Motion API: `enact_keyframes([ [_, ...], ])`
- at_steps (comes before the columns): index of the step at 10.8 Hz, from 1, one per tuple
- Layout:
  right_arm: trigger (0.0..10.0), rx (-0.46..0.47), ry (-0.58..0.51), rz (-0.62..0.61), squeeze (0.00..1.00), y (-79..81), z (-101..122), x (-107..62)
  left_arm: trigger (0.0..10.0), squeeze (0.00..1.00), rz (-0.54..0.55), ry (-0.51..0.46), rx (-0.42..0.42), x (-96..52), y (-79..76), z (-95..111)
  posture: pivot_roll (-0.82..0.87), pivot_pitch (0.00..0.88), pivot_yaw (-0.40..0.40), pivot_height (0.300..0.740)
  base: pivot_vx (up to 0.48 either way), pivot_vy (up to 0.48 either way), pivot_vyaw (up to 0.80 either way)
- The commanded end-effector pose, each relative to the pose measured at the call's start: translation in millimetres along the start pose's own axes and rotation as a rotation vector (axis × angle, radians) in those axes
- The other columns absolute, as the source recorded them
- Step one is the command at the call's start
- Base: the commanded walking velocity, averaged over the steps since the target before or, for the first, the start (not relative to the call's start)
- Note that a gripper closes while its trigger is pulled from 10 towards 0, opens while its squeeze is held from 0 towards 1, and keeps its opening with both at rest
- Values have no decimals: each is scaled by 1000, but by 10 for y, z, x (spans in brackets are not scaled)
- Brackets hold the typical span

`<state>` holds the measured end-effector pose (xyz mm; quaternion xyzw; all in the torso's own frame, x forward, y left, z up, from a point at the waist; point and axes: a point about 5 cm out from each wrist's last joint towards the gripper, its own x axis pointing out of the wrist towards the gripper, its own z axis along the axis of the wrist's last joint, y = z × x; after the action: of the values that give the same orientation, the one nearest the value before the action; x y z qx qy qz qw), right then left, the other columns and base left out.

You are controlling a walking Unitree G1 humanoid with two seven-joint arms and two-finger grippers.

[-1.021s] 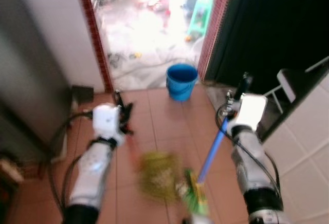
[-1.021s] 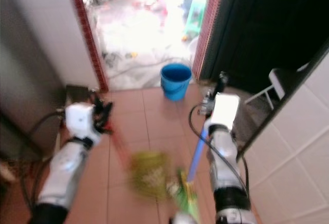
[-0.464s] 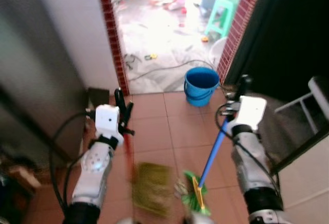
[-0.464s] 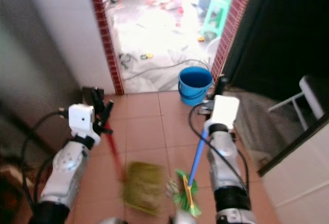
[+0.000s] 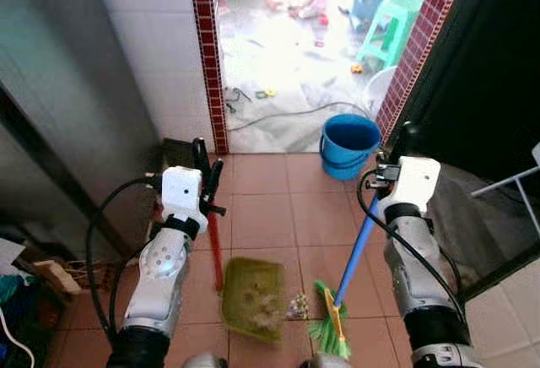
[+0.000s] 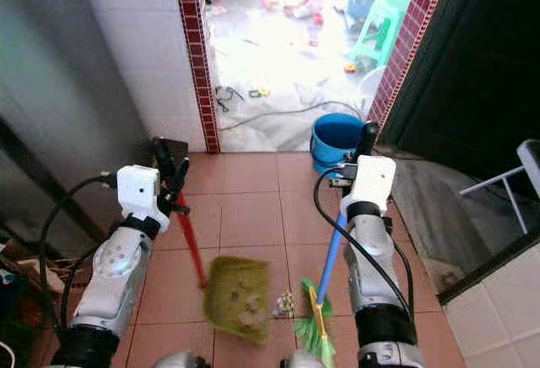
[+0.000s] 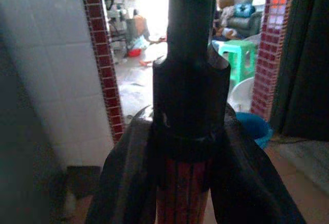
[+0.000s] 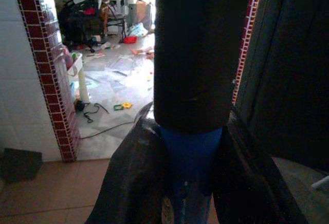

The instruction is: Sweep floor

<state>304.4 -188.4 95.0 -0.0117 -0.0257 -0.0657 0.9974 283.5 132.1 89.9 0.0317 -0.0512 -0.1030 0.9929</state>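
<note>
Terracotta floor tiles [image 5: 270, 216] run up to a doorway with a bright, cluttered room beyond. The left gripper [image 5: 205, 159] is clamped around the red handle [image 5: 215, 250] of a green dustpan [image 5: 251, 296], which sits on the floor near the robot with some debris in it. The right gripper [image 5: 403, 138] is pinched onto the blue handle [image 5: 353, 254] of a green broom [image 5: 329, 334], whose bristles rest on the tiles just right of the dustpan. A small pile of rubbish [image 5: 297, 305] lies between pan and bristles. Farther off, a blue bucket [image 5: 349, 144] stands at the doorway threshold, right of the red mosaic door edge [image 5: 209, 56]. A green stool [image 5: 388, 35] sits far right in the bright room, and a cable [image 5: 278, 113] trails across its floor.
</note>
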Motion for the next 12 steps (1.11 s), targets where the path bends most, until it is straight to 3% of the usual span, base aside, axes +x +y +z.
enact_keyframes([
  [1,10000,5,-28,-2,0,-14,70,19,10000,0,13,-49,46,69,12,72,-78,0,9,740,0,0,0],
  [4,10000,-29,-77,15,0,-10,173,-6,10000,0,52,-42,100,144,13,28,-92,0,-9,740,0,0,0],
  [7,10000,-114,-140,8,0,-114,363,53,10000,0,20,-15,139,288,-73,13,-111,23,-14,740,0,0,0],
  [10,10000,-132,-138,-21,0,-209,381,-17,10000,0,1,40,126,463,-37,111,-125,48,10,740,0,0,0],
  [12,10000,-149,-120,-24,0,-203,356,-60,10000,0,-13,53,106,492,-141,55,-146,61,8,740,0,0,0],
])
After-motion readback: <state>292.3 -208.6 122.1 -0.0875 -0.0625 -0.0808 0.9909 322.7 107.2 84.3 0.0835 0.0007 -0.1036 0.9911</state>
